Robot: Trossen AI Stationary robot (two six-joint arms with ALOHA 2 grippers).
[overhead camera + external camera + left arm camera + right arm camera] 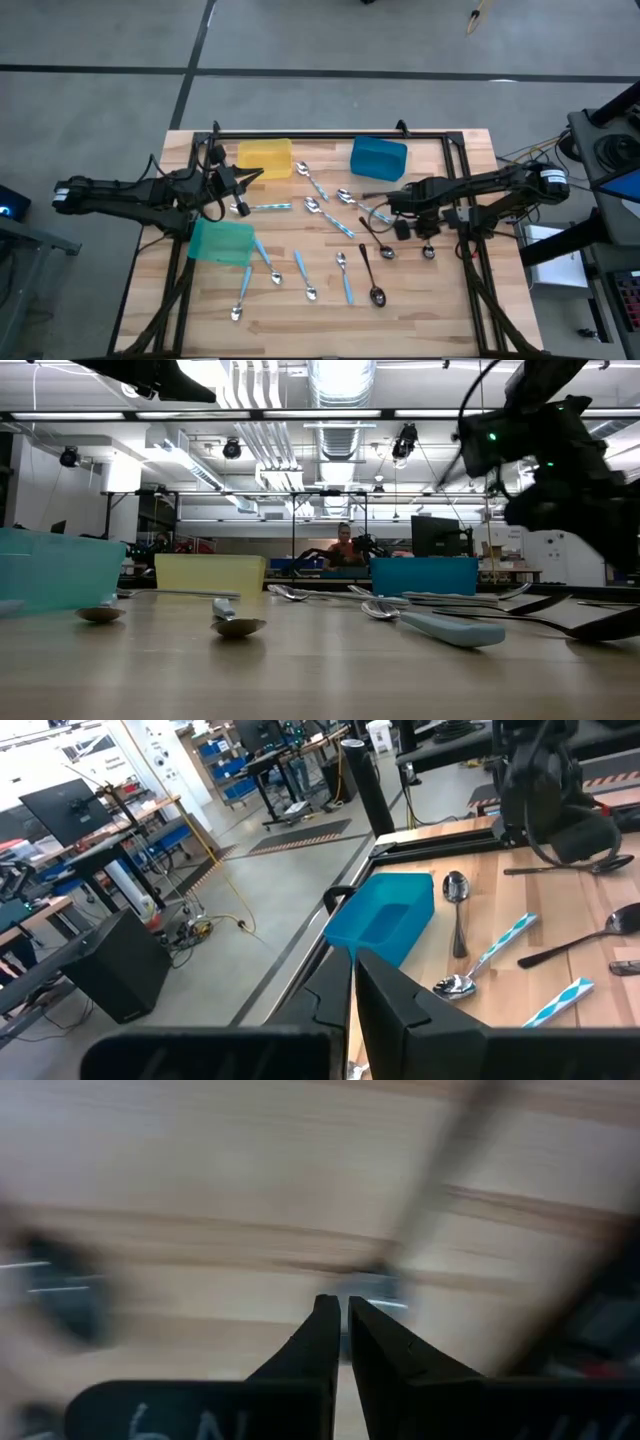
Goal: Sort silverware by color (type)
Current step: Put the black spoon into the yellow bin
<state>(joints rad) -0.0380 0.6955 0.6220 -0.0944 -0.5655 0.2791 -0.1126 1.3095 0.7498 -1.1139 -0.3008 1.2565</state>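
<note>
The silverware (325, 215) lies scattered across the middle of the wooden table (470, 310), with none of it visible in the yellow bin (265, 158), the blue bin (378, 157) or the green bin (221, 240), so the sorting looks barely started. The right claw (402, 226) hangs low over the right-hand cluster, its fingers pressed together and holding nothing that can be seen; its own camera is too smeared to say for sure which piece lies beneath it, though a dark spoon (371, 271) and a couple of silver spoons (428, 250) are close by. The left claw (240, 181) sits between the yellow bin and the green bin, also pinched shut and empty, beside a blue-handled spoon (262, 207). To do this step well, the working claw should spread its fingers before it comes down, line them up across the narrow handle of one chosen piece, not along it, and settle low enough to catch the thin metal without scraping the wood. Picking a piece that lies apart from its neighbours would probably avoid dragging two together, since several near the centre lie only a short way apart. Each colour should then go to one bin only, and the arms should keep to their own halves.
</note>
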